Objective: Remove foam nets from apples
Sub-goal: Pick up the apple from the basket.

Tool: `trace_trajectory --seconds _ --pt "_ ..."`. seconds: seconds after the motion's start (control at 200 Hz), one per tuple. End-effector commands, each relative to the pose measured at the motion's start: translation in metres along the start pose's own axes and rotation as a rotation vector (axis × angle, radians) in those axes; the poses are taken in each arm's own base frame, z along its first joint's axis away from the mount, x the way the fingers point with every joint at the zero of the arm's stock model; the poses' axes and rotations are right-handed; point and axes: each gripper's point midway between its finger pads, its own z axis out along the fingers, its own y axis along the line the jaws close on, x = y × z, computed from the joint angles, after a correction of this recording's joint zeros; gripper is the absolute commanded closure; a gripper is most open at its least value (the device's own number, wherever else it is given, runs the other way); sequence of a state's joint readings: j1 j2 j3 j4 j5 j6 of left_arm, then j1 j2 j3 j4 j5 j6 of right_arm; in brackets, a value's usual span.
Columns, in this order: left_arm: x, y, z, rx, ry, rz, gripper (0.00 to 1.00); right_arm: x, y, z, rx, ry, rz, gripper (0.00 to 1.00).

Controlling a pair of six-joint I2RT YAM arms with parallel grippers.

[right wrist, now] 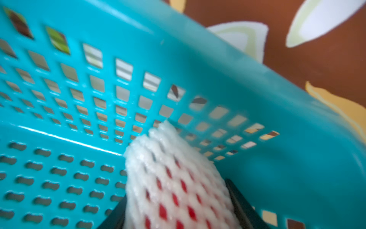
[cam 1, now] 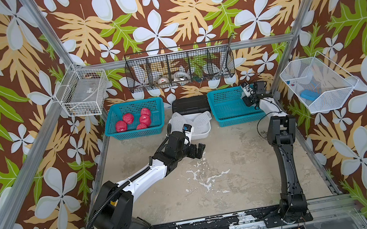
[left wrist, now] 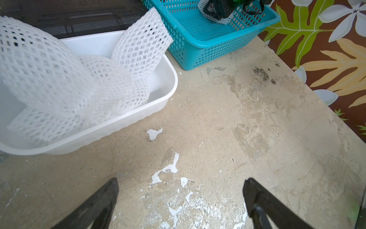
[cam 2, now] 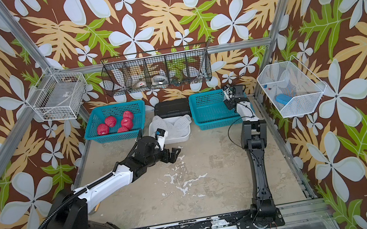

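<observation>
Your right gripper is down inside the right-hand teal perforated plastic basket, in its far right corner. Its two black fingers lie against opposite sides of a net-wrapped apple, red skin showing through the diamond holes of its white foam mesh sleeve. The jaws are closing in on that fruit, which is close to the basket's slotted wall. The right wrist view is blurred, so you cannot tell whether the net-wrapped apple rests on the basket floor.

Your left gripper hangs low over the worn beige tabletop, jaws wide apart with nothing between them. It is just in front of the shallow white plastic tray.

That tray stands between the two baskets. It holds several empty white foam mesh nets, piled loosely, with one end sticking up past the rim.

The left-hand teal perforated plastic basket holds five bare red apples with bumpy skin, clustered together on its floor.

A black ribbed plastic case lies behind the tray, against the patterned back wall.
</observation>
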State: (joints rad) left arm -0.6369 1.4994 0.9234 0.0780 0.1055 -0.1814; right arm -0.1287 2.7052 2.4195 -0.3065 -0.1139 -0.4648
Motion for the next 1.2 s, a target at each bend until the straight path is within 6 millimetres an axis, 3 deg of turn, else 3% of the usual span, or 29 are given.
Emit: trace_trajectory --seconds 0.0,0.495,0.951,1.086,1.196 --pt "-0.004 0.001 -0.003 -0.01 -0.009 0.003 0.0 0.001 0.019 -0.009 -0.103 0.011 0.049 0.42" --pt "-0.003 0.005 -0.009 -0.036 -0.012 -0.003 0.0 -0.038 0.012 -0.055 -0.128 -0.062 0.105 0.49" --pt "-0.023 0.004 -0.057 -0.036 -0.213 -0.025 0.0 -0.094 0.024 -0.179 -0.188 -0.152 0.263 0.5" --pt "-0.018 0.006 -0.067 -0.036 -0.253 -0.04 0.0 -0.106 0.047 -0.23 -0.19 -0.158 0.326 0.5" --pt "-0.018 0.009 -0.083 -0.042 -0.327 -0.059 0.0 -0.101 0.072 -0.271 -0.165 -0.157 0.367 0.5"
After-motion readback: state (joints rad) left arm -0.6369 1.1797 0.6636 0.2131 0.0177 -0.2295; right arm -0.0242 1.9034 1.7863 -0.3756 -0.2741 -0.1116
